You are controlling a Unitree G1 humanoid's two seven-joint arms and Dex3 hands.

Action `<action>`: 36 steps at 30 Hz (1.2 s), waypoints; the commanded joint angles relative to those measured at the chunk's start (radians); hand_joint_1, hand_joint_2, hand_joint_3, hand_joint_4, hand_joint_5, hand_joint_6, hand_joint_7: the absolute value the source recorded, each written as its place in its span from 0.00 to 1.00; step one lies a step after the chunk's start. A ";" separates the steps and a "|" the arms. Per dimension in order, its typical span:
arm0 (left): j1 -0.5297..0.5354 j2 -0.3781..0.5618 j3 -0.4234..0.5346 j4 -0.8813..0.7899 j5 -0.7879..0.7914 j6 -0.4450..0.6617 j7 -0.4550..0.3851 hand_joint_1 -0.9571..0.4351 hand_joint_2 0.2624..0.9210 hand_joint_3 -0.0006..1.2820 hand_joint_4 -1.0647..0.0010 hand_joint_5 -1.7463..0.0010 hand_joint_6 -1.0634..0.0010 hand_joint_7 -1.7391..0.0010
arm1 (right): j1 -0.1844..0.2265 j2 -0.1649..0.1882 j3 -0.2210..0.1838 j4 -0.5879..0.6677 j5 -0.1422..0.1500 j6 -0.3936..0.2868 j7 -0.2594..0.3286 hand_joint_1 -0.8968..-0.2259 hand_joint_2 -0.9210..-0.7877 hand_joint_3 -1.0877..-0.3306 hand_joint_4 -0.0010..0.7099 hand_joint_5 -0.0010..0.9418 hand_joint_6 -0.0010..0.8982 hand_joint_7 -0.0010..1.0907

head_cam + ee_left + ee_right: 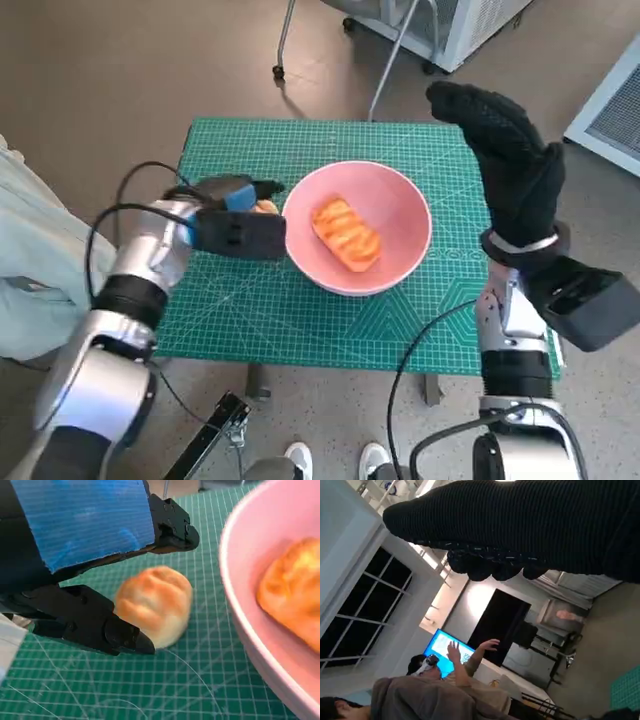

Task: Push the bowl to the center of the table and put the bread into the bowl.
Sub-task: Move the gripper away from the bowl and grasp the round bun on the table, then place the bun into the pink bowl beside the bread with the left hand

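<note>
Here the pink bowl sits near the middle of the green cutting mat, so the pushing part of the task looks done, and one glazed bread piece already lies inside it. A second piece, a round bun, rests on the mat just outside the bowl's wall, on the side facing the left hand.

That hand is placed low beside the bowl for the bun: in the left wrist view its black fingers are spread to either side of the bun, one above it and one below, close but not visibly pressing on it. It holds nothing yet; I judge it is set to close on the bun and lift it over the rim just beyond its fingertips.

The right hand is raised off the mat on the bowl's far side, fingers extended and empty, apparently kept clear so the bowl stays unobstructed. Its wrist view points away from the table, towards a person seated by a lit screen.
</note>
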 commanded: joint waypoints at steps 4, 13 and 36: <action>-0.026 -0.022 -0.029 0.063 0.032 0.014 0.044 0.62 0.92 0.02 0.69 0.97 0.54 0.90 | 0.032 -0.006 0.001 -0.003 0.000 0.012 0.011 0.31 0.00 0.46 0.42 0.00 0.00 0.81; -0.033 0.021 -0.028 0.066 0.027 -0.026 0.057 0.68 1.00 0.09 0.43 0.37 0.46 0.38 | 0.034 -0.007 0.001 -0.010 0.001 0.018 0.009 0.31 0.00 0.46 0.43 0.00 0.00 0.81; -0.055 0.194 0.185 -0.331 -0.080 -0.076 0.193 0.69 1.00 0.08 0.39 0.34 0.45 0.28 | 0.025 -0.002 0.010 -0.007 -0.006 0.026 0.008 0.31 0.00 0.46 0.42 0.00 0.00 0.82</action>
